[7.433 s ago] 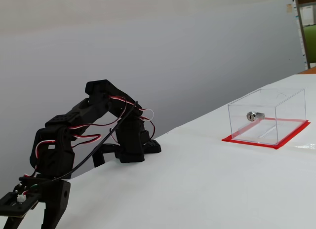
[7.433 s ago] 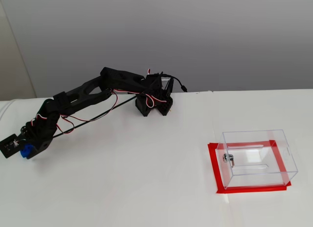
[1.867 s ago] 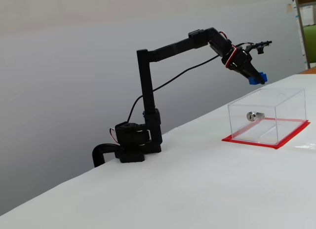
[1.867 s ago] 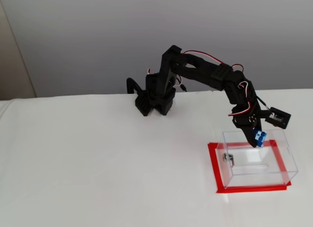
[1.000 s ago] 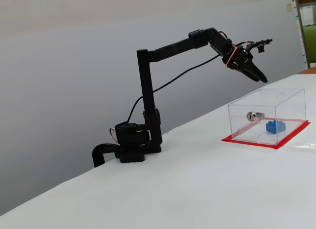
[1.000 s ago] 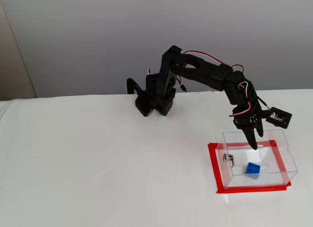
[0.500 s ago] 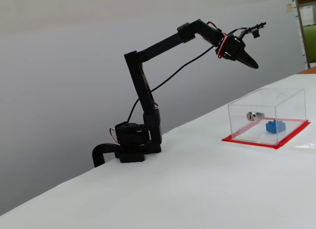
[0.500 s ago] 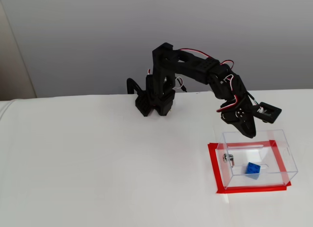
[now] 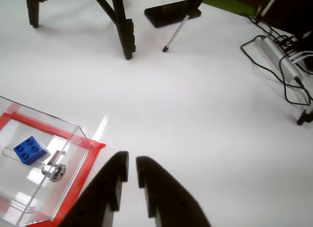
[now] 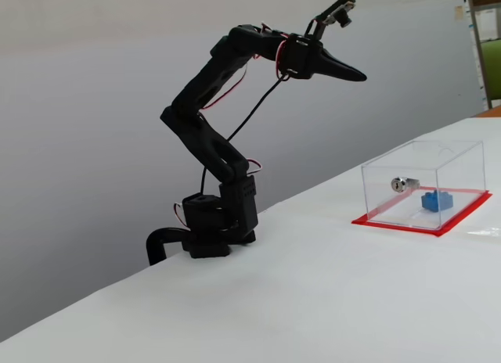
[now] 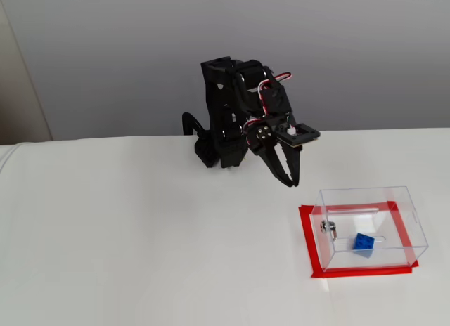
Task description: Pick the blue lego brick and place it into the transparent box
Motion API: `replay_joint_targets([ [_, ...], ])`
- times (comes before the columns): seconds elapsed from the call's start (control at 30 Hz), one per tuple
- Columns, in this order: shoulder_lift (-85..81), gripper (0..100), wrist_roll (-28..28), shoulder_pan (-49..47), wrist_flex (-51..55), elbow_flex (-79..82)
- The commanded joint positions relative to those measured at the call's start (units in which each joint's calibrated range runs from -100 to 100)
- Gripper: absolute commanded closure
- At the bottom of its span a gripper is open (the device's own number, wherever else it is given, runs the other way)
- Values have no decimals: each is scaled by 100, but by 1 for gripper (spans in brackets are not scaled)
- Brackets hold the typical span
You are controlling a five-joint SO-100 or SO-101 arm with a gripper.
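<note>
A: Where's the blue lego brick (image 11: 363, 242) sitting?
B: Inside the transparent box (image 11: 409, 215), near the desk's (image 11: 140, 235) right edge in this fixed view; looks delivered.
A: Claw (image 9: 132, 164)?
B: Hovering empty above the desk, jaws narrow, just beside the box.

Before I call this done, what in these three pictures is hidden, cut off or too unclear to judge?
- Clear rectangular plastic box: the wrist view's left and bottom edges cut it off.
- Small blue studded plastic brick: too small in both fixed views to tell whether it lies flat.
- Black two-finger gripper: the fingers' bases run off the wrist view's bottom edge.
- Whether the box has a lid: glare.
</note>
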Motion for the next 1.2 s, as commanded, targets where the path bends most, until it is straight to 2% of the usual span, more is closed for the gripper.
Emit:
replay_joint_targets([
  [0.0, -744, 98, -17, 709, -83, 527],
  [0.27, -2212, 98, -17, 1463, -83, 2363],
  [0.47, -3722, 98, -38, 1426, -448, 4659],
  [0.63, -4919, 98, -299, 1419, -648, 6142],
  [0.83, -5793, 98, -450, 1485, -631, 7300],
  [1.17, -5843, 98, -487, 1744, -648, 8276],
])
